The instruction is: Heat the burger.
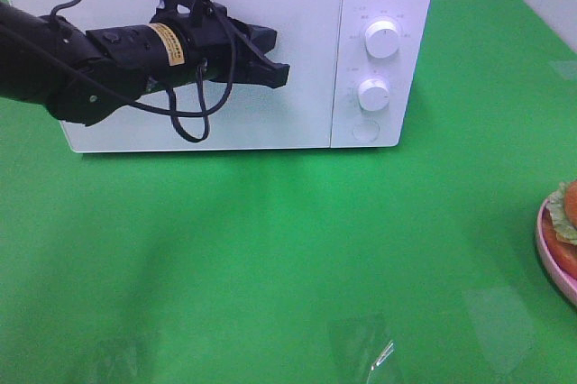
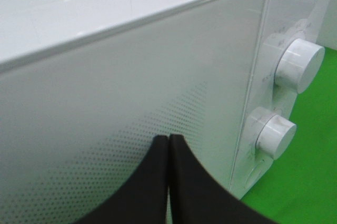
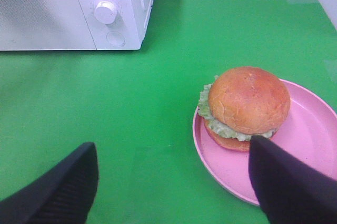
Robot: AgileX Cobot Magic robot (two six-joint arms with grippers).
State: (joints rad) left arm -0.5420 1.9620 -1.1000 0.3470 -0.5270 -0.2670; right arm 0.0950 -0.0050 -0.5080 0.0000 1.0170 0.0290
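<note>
**Microwave door not yet open, burger waiting on its plate**

The task is sitting at its start. The microwave (image 1: pixel 243 50) is standing at the far left of the green table (image 1: pixel 270 249) with its door closed, and the burger (image 3: pixel 247 105) is resting on the pink plate (image 3: pixel 310 129) at the right edge of the table, well apart from the oven. Opening the door, carrying the burger in, closing up and turning a knob all seem left to do.

The left tool (image 1: pixel 275 67) is hovering in front of the door's right half with its black fingers pressed together, gripping nothing. The right tool (image 3: pixel 171 182) is hanging above the table with its fingers spread wide, one finger (image 3: pixel 287 182) overlapping the plate's near rim in its view; it is holding nothing.

The oven is a smooth white box with a finely dotted door panel and two round white knobs (image 1: pixel 382 40). The bun is showing a glossy, domed, golden-brown top above frilly green lettuce. The plate is looking shallow and matte.
</note>
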